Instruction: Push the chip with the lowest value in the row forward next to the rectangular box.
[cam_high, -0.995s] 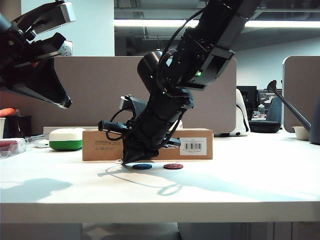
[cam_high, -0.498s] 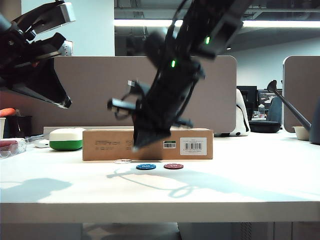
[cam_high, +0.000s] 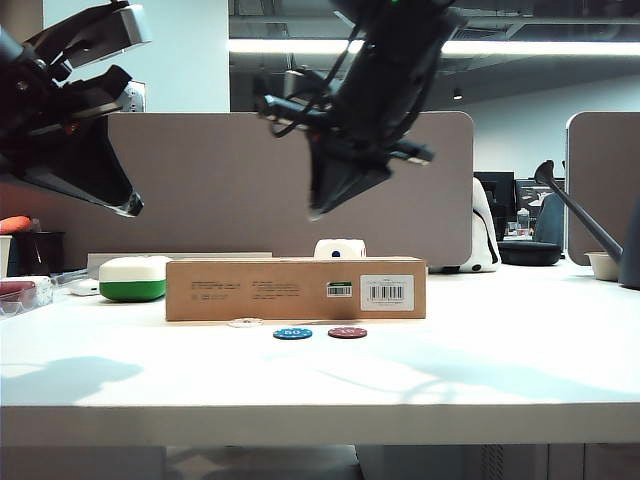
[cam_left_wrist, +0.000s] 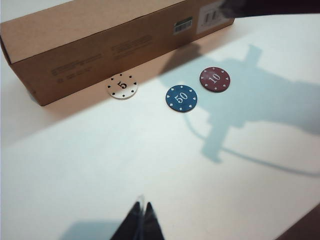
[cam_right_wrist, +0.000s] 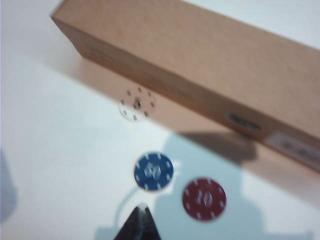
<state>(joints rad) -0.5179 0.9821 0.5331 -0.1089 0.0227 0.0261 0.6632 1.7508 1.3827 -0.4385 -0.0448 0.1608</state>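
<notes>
You've got the white table (cam_high: 480, 380) taking up most of the ext view, w/ office partitions behind it. Both arms are up in the air, neither touching anything.

The right gripper (cam_high: 318, 208) hangs high over the middle of the table, well above the rectangular box (cam_high: 290, 289), tip angled down and blurred. In its wrist cam its fingertips (cam_right_wrist: 140, 226) come to one closed point w/ nothing between them, hovering over the chips. The left gripper (cam_left_wrist: 140, 223) sits high at the left edge of the ext view, well apart from the box; its wrist cam shows the same thing, tips pinched together, empty.

The rectangular box lies long side toward you, barcode label near its right end. Behind its left end you see a white-and-green case (cam_high: 132, 277), near it but not touching as far as you can tell.

The row is not straight. The chip (cam_left_wrist: 122, 86), white w/ a "5", lies flat on the table just beside the box's front face, toward the box's left half; whether it touches the cardboard you can't tell. The blue chip (cam_left_wrist: 181, 98), marked "50", and the red chip (cam_left_wrist: 215, 79), marked "10", lie side by side w/ a small gap, a bit further out from the box than the white one, blue between white and red.
</notes>
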